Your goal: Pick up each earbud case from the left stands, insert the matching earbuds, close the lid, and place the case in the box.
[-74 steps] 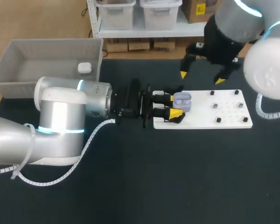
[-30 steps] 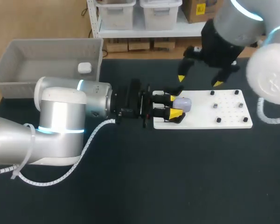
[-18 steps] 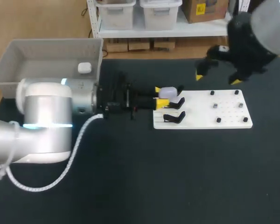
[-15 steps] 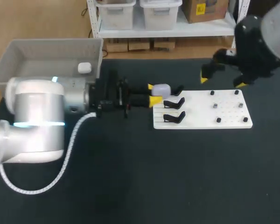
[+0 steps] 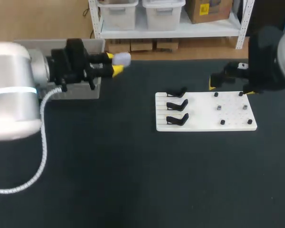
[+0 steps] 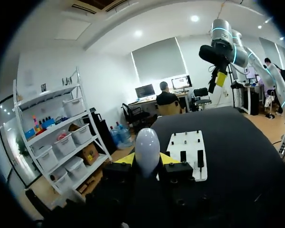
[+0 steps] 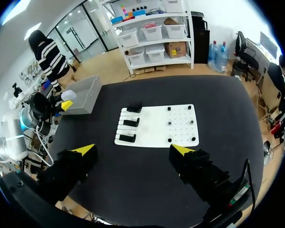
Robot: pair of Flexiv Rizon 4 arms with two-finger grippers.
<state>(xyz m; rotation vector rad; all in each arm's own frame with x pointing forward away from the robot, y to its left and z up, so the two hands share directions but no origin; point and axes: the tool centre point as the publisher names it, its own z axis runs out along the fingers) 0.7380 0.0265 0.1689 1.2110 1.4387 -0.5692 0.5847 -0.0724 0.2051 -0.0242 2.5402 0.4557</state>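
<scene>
My left gripper is shut on a closed lavender earbud case, held in the air at the right end of the grey box. In the left wrist view the case stands upright between the yellow fingertips. The white board carries three bare black stands on its left side. My right gripper hangs open above the board's far right part with nothing in it. The right wrist view looks down from high on the board, the box and the held case.
Small dark pegs dot the right half of the board. My left arm covers most of the box, hiding its inside. Black tabletop stretches in front of the board and box.
The case's lid went from open to closed. My left gripper then lifted the case off its stand and swung it left and back to the box. My right arm drew away to the right.
</scene>
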